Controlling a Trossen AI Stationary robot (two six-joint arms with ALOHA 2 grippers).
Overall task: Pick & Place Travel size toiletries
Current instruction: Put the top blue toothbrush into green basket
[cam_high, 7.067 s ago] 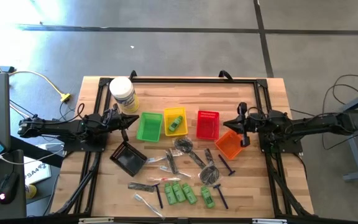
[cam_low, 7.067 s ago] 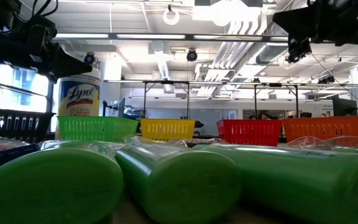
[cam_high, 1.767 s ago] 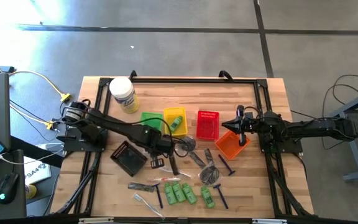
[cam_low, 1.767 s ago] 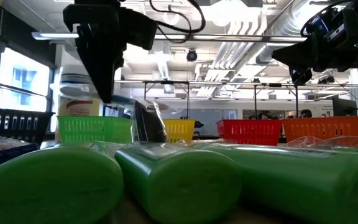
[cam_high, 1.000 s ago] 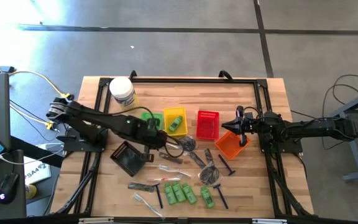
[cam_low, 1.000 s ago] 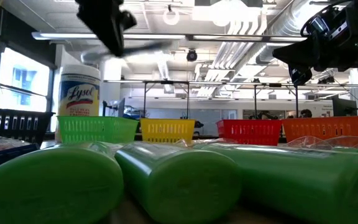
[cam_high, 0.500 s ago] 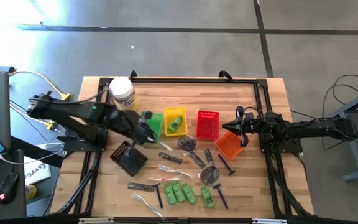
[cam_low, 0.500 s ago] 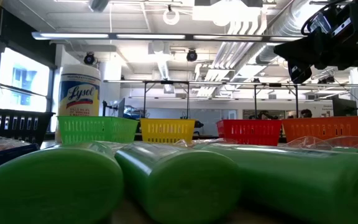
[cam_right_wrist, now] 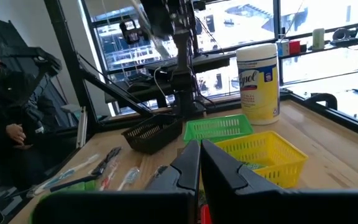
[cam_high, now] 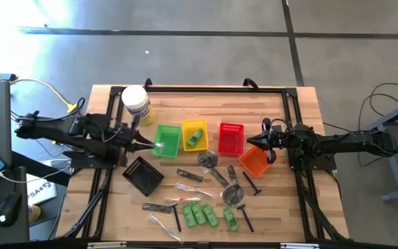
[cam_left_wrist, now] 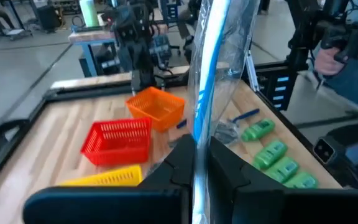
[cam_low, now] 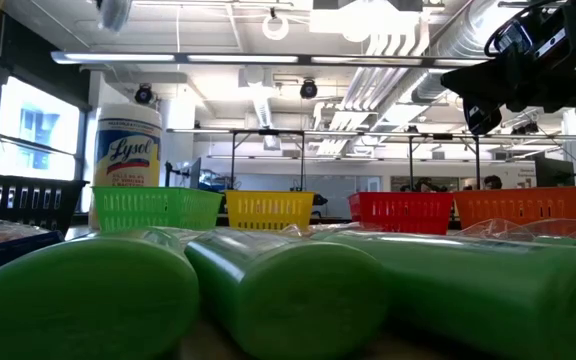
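from above, the left gripper [cam_high: 146, 144] hangs at the green basket's [cam_high: 166, 140] left rim with a clear-wrapped stick [cam_high: 156, 146] at its tip, while the right gripper [cam_high: 269, 143], pressed together and empty, waits over the orange basket [cam_high: 255, 161]. in the left wrist view the fingers [cam_left_wrist: 225, 167] pinch that clear-wrapped stick [cam_left_wrist: 207, 74] upright, and the green bottles [cam_left_wrist: 276, 154] lie on the table toward its front edge.

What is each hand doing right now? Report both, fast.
Left hand: shut on a clear-wrapped toothbrush, over the green basket.
Right hand: shut, empty, by the orange basket.
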